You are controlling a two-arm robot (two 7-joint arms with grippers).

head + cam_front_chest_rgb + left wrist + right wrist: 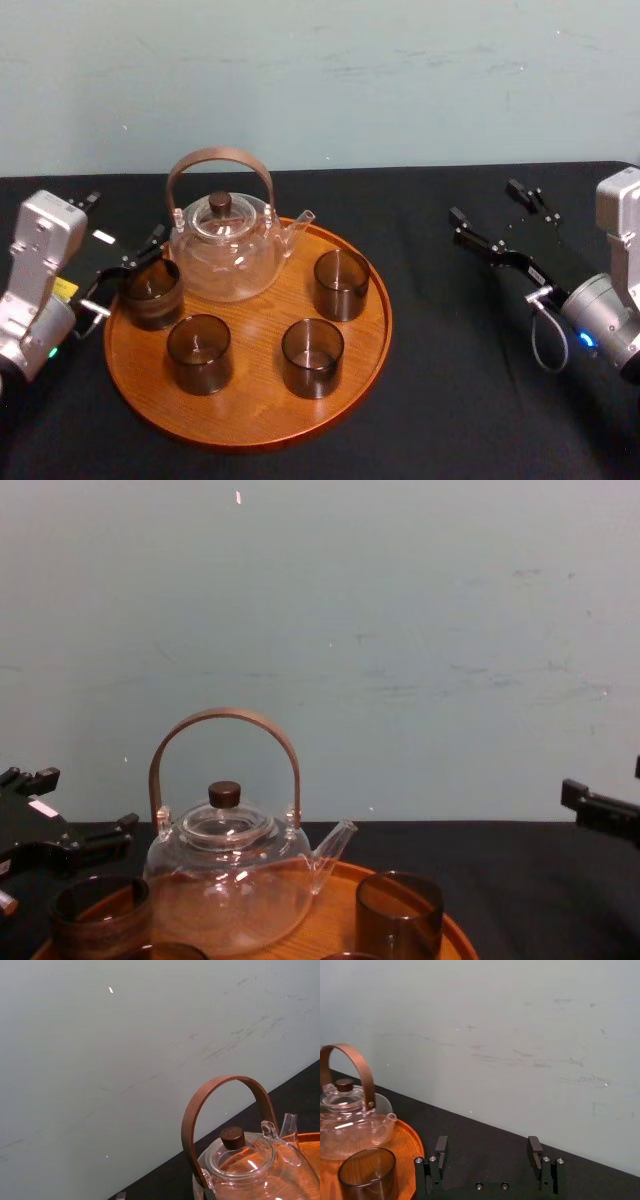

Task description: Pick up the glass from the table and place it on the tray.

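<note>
Black on the black table (440, 400), left claw (125, 220) blurs, wide near the glass (152, 293); right claw (487, 200) wide.

From the head: looking steeply down on the whole wooden tray (250, 420) and black tabletop (450, 330), at middle range. From the chest: lower, level across the tabletop, close to the glass teapot (225, 890), facing the pale wall (400, 630). From the left wrist: tilted, hard by the teapot, angled up at the wall. From the right wrist: farther off, past the right end effector (487, 1145). Shared by all four: teapot, tray, wall.
</note>
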